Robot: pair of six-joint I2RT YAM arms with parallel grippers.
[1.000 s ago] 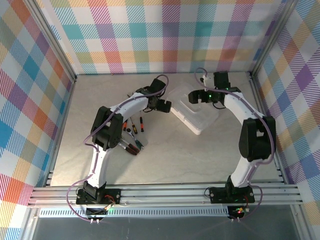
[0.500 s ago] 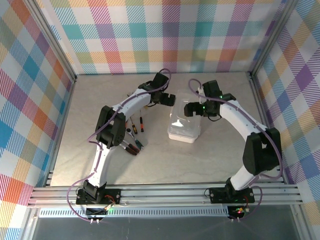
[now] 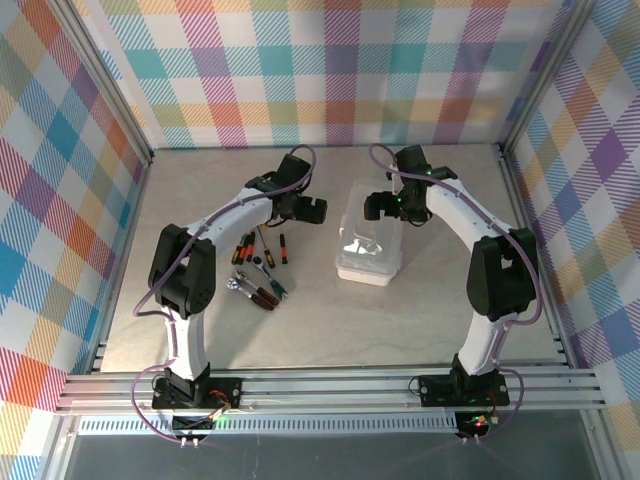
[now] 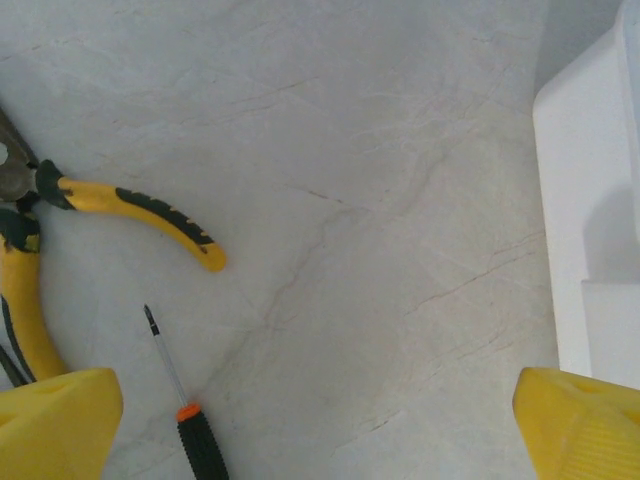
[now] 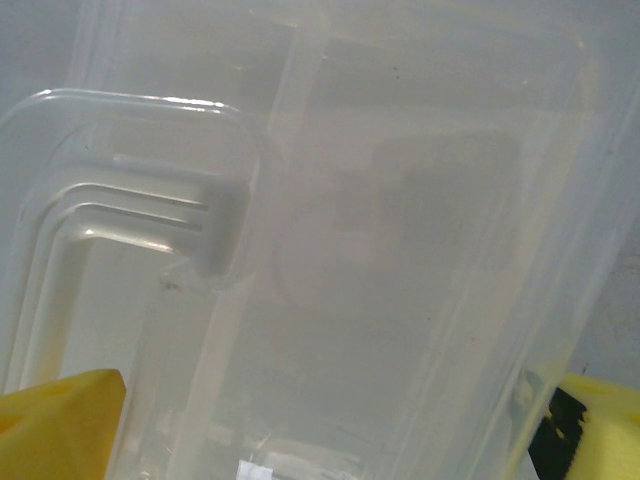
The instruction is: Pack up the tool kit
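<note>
The translucent whitish case (image 3: 369, 245) of the tool kit lies mid-table with its lid down. In the right wrist view the case (image 5: 400, 250) and its moulded handle (image 5: 130, 215) lie right under my open right gripper (image 5: 330, 440), with nothing between the yellow fingertips (image 5: 60, 425). That right gripper (image 3: 377, 208) hovers over the case's far end. My left gripper (image 3: 311, 211) stands open left of the case, over bare table. Its wrist view has the yellow-handled pliers (image 4: 130, 205), a black-handled screwdriver (image 4: 195, 440) and the case's edge (image 4: 585, 230).
Red-and-black screwdrivers (image 3: 262, 248), a chrome ratchet (image 3: 240, 285) and red-handled pliers (image 3: 268, 291) lie in a cluster left of the case. Aluminium frame posts and checkered walls close in the table on three sides.
The case swung from a diagonal lie to square with the table and slid nearer. The left gripper then drew back to the left, away from it. The right gripper stayed over its far end.
</note>
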